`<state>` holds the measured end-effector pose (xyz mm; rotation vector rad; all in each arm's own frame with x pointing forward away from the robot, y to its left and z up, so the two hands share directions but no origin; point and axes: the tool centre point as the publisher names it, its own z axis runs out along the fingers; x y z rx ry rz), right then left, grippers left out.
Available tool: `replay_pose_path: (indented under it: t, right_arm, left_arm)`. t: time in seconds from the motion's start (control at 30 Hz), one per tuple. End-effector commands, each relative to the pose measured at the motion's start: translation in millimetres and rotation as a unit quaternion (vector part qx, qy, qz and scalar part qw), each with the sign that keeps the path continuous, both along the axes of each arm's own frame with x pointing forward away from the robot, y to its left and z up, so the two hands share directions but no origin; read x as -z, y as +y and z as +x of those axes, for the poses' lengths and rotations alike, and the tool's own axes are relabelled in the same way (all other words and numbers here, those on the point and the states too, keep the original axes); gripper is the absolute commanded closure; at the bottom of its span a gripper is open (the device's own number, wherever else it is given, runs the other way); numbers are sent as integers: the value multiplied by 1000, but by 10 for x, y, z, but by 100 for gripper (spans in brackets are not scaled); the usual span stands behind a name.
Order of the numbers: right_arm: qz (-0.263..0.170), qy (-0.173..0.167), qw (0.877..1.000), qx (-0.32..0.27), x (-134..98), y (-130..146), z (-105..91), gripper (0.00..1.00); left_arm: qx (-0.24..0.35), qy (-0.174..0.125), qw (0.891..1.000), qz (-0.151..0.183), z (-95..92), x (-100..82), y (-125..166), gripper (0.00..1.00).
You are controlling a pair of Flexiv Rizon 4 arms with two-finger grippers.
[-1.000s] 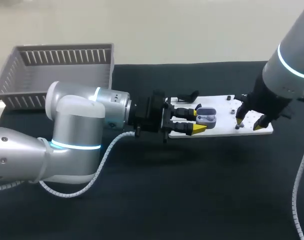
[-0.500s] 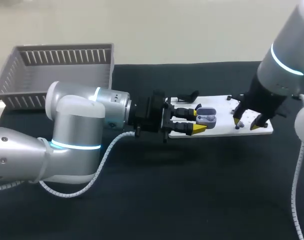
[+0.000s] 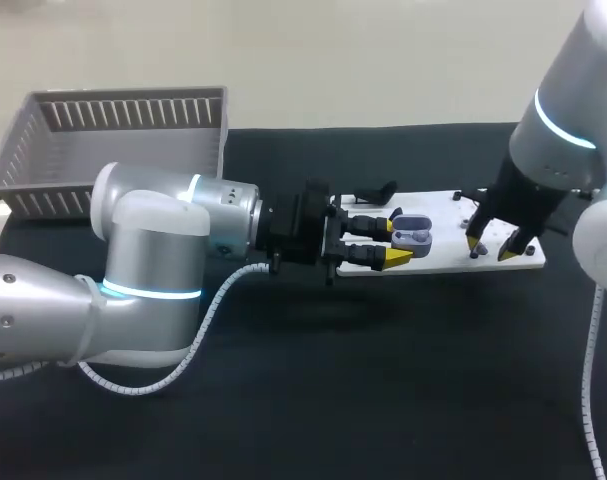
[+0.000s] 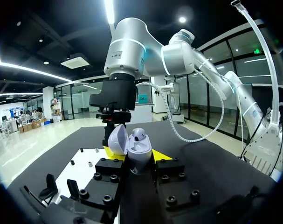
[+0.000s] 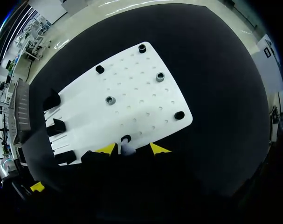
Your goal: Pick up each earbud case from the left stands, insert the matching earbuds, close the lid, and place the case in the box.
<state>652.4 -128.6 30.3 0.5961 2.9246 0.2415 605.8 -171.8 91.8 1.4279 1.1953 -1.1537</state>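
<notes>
The left gripper [image 3: 394, 237] clamps the earbud case [image 4: 140, 149], lid up, over the white board [image 3: 448, 222]. At three o'clock the right gripper [image 5: 132, 149] stands open around an earbud [image 5: 127, 150]; the basket [image 3: 133, 115] sits at ten o'clock.

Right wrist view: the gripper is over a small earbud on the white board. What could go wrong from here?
The earbud sits between the open fingers of the right gripper, right beside a black peg; closing might catch the peg or flick the earbud away. The left gripper clamps the open earbud case low down, so a push at insertion could tilt it.
</notes>
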Motion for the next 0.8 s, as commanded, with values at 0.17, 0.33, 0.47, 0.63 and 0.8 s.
replay_pose_path:
  t: [0.17, 0.33, 0.47, 0.63, 0.8]
  right_arm:
    - [4, -3, 1000, 3, 36, 7, 6, 66]
    - [5, -3, 1000, 4, 45, 22, 19, 70]
    - [5, -3, 1000, 3, 50, 34, 24, 71]
    - [3, -3, 1000, 1, 52, 49, 31, 72]
    - [1, -2, 1000, 0, 67, 67, 46, 72]
  left_arm:
    - [-3, -2, 1000, -2, -17, 9, 1, 100]
    - [-3, -2, 1000, -2, -17, 9, 1, 100]
    - [-3, -2, 1000, -2, -17, 9, 1, 100]
    - [-3, -2, 1000, -2, -17, 9, 1, 100]
    - [-3, -2, 1000, -2, -17, 9, 1, 100]
